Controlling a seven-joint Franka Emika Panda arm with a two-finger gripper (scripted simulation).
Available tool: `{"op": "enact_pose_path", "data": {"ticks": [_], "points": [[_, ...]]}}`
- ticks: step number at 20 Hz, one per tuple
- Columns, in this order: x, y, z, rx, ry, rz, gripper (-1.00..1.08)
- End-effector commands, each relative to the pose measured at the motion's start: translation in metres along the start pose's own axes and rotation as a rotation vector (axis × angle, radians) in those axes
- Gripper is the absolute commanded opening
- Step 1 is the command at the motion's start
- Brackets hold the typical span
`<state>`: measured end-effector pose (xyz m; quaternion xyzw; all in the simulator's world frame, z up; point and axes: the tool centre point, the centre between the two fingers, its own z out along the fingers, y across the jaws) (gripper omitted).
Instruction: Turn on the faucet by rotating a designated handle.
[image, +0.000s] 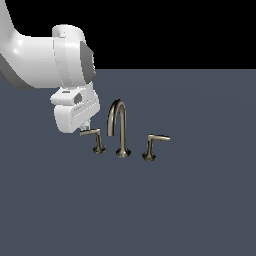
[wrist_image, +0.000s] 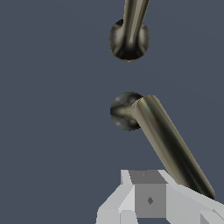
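In the exterior view the faucet (image: 119, 127) stands mid-scene on the dark floor (image: 200, 200). The handle (image: 95, 139) is the one on that view's left, its flat lever running out leftward from the stem. The gripper (image: 88, 125) hangs right above the lever's outer end, so close that contact cannot be ruled out; whether it is spread or closed is hidden there.

In the wrist view the lever's long axis runs from the round foot straight toward the gripper (wrist_image: 151, 201), one pale finger (wrist_image: 148, 197) beside its tip. The spout base (wrist_image: 128, 39) lies beyond. The jaw gap is not visible, so I cannot tell its width.
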<state>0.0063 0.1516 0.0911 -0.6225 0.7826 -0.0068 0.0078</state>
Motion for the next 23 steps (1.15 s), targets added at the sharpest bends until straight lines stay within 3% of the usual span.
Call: {"op": "enact_pose_path", "data": {"ticks": [1, 7, 9, 23], "points": [[0.002, 0.015, 0.0, -0.016, 0.005, -0.004, -1.0], [0.004, 0.035, 0.0, -0.02, 0.004, -0.006, -1.0], [0.005, 0.026, 0.0, -0.007, 0.007, -0.003, -1.0], [0.042, 0.056, -0.001, -0.02, 0.004, -0.006, -1.0]]}}
